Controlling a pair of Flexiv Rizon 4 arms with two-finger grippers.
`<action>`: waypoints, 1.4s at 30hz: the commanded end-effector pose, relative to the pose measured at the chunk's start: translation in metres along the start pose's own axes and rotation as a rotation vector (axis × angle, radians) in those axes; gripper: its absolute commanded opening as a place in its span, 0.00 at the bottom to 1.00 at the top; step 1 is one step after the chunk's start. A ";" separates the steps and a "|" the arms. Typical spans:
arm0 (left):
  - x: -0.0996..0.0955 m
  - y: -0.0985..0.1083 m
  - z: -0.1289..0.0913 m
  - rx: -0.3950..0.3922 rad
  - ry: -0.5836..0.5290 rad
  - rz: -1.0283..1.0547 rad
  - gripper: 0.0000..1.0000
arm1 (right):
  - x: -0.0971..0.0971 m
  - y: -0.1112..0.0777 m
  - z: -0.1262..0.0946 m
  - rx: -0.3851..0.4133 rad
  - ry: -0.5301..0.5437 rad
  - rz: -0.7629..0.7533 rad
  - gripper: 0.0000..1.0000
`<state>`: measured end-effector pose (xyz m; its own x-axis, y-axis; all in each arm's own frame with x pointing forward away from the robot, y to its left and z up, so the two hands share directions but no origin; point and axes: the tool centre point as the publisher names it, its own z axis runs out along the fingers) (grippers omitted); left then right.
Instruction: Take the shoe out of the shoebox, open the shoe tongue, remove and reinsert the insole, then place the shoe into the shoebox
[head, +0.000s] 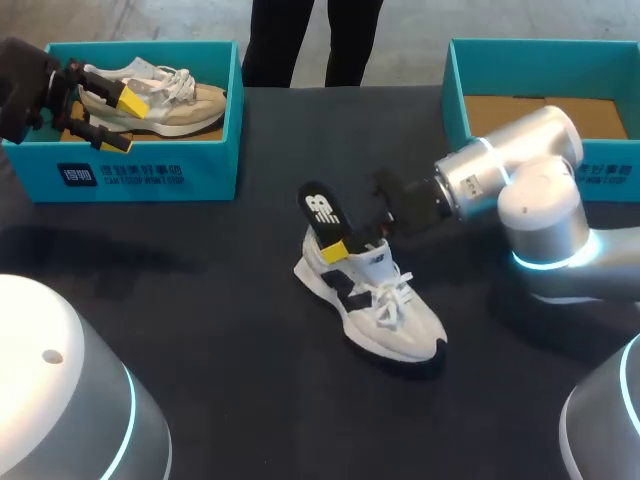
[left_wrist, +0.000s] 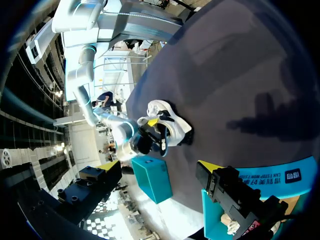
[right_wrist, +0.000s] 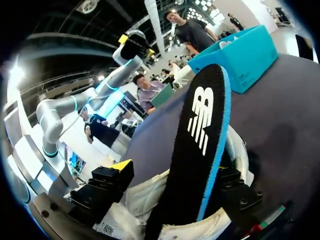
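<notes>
Step in hand: the insole work. The shoe (head: 375, 300) lies mid-desk, toe toward the near edge. The insole (head: 322, 212) is half in it, with its heel end standing up out of the shoe's heel opening. I cannot tell whether it is on its way out or back in.

Right gripper (head: 358, 243) is at the shoe's heel, fingers spread with the insole between them. In the right wrist view the yellow-tipped finger stands clear of the insole's edge, with white lining showing in the gap, so I judge nothing is pinched.

Next move, as I judge it:
- Close on the insole's raised end.
- If removing, draw it up and out.
- If reinserting, slide the toe end forward and press the heel end flat. The shoe is loose on the desk (head: 200, 340) and may skid or tip.

Around:
- Left gripper (head: 113, 118) hangs over the left box (head: 150, 170) at the far left corner, fingers spread and holding nothing.
- A second shoe (head: 180, 105) lies in that box.
- Right box (head: 470, 90) is at the far right corner, with a bare cardboard floor where seen. It is the likely home for the shoe.
- The right arm's own bulk sits between the shoe and that box.
</notes>
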<state>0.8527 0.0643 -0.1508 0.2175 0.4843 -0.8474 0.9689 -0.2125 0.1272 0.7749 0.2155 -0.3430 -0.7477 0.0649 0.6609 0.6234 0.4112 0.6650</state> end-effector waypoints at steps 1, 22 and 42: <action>0.000 0.000 0.000 -0.001 0.000 0.002 1.00 | 0.000 -0.004 0.005 -0.012 -0.024 0.001 0.85; 0.000 0.000 0.000 -0.001 0.000 0.002 1.00 | 0.027 0.009 0.015 0.049 -0.096 -0.048 0.90; 0.000 0.000 0.000 -0.001 0.000 0.002 1.00 | 0.019 0.024 -0.010 0.091 -0.166 -0.038 0.66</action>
<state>0.8527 0.0643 -0.1508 0.2175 0.4843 -0.8474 0.9688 -0.2125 0.1272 0.7706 0.2160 -0.3107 -0.8049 0.1984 0.5593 0.5769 0.4824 0.6591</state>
